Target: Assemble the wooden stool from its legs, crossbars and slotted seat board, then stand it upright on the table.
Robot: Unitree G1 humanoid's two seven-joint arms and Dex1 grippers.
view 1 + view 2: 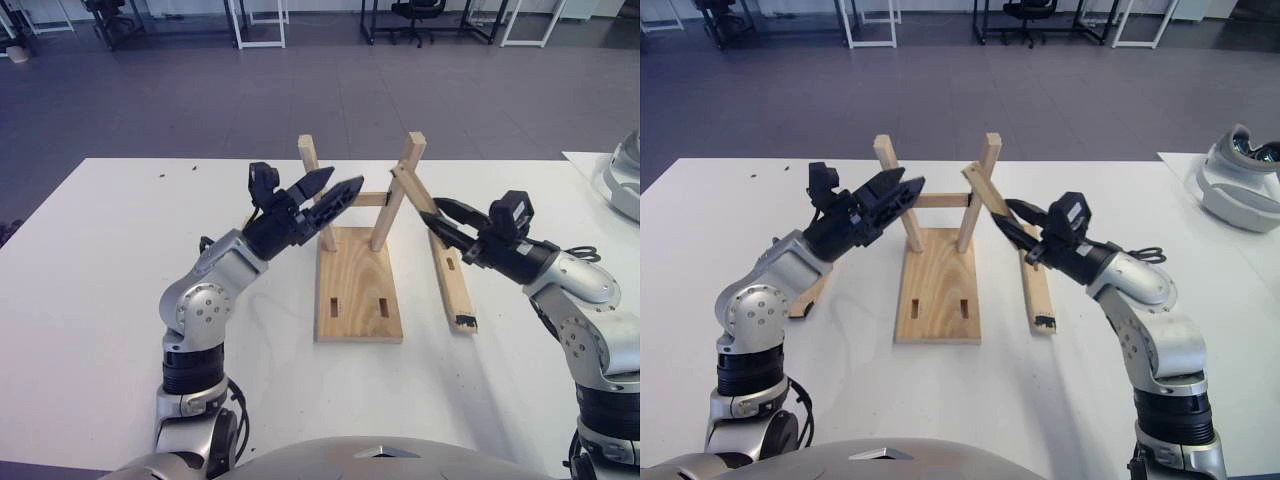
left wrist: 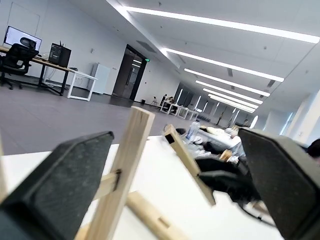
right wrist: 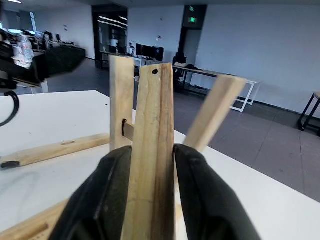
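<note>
Pine seat board (image 1: 358,290) lies flat on the worktop (image 1: 110,270), two legs (image 1: 383,225) and crossbar (image 1: 370,199) standing in it. My right hand (image 1: 440,222) clamps a tilted second crossbar (image 1: 455,285); my left hand (image 1: 345,181) gapes empty beside them. I'd brace the legs, then drop the third leg squarely into a free slot (image 1: 384,304).

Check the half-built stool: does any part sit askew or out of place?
Yes. The crossbar in the right gripper slants beside the seat board, its top near a standing leg, its lower end outside any slot. The board's two near slots are empty.
</note>
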